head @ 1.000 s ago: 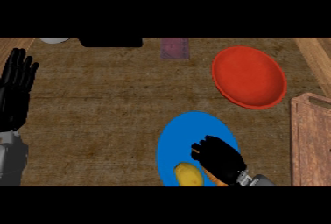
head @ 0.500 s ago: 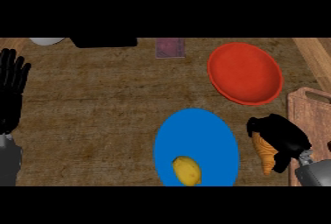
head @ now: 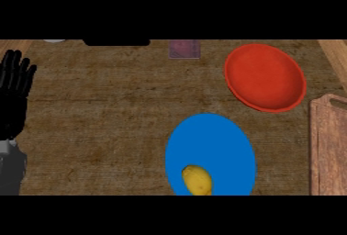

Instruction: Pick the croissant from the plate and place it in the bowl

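My black left hand (head: 15,98) rests at the left edge of the head view, open, with its fingers straight, close together and pointing up toward the far side of the counter. It holds nothing and touches none of the things on the counter. Behind it my grey forearm (head: 12,167) runs down to the lower edge of the view.

Under and around the hand lies the brown, rough-grained wooden counter top (head: 102,119). Beyond my fingertips, at the far edge, a small pale rounded thing (head: 54,41) just shows, and a little further to the right of it lies a flat black object (head: 116,42); I cannot tell what either one is. Further right along that same far edge lies a small dull purple square (head: 184,48).

Well off to the right of my hand, and nearer to me than my fingertips, lies the round blue plate (head: 210,142). On its near part lies a yellow oval item (head: 197,180), smooth like a potato or a lemon. Further right still, and further from me than the plate, stands the red bowl (head: 265,77), apart from the plate. At the right edge of the view, beside both, lies a pale brown wooden board (head: 328,147).

The croissant shows nowhere in this view, so I cannot tell where it is. My right hand is out of view too.
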Controlling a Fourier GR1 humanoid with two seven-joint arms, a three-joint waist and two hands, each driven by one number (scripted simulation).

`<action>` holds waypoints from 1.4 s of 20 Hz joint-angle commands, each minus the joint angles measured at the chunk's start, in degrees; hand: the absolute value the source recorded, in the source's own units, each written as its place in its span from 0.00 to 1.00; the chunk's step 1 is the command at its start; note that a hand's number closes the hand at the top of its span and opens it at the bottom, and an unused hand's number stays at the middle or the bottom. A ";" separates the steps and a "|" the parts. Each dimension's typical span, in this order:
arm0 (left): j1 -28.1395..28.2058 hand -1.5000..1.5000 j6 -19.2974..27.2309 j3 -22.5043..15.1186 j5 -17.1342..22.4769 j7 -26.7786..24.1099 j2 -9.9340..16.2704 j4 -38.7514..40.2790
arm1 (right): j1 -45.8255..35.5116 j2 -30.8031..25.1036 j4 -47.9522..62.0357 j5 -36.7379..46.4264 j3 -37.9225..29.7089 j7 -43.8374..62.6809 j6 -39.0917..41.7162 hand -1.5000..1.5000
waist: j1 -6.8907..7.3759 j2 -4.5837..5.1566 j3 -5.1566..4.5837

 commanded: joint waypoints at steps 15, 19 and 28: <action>-1.69 0.50 0.03 -3.19 -1.86 -1.31 -2.03 1.40 | -18.65 -18.72 29.86 -15.63 -16.80 -33.02 8.92 1.00 | 3.21 -0.71 -0.37; -4.10 0.50 -1.18 -1.68 -0.32 0.99 0.17 2.29 | -23.84 -19.78 31.30 -18.65 -15.75 -32.50 18.45 1.00 | 3.02 -1.13 -0.56; -4.85 0.50 0.52 -2.50 -1.78 1.33 -0.81 2.32 | -36.27 -14.20 30.68 -18.21 -7.43 -22.85 23.92 1.00 | 2.95 -1.35 -0.73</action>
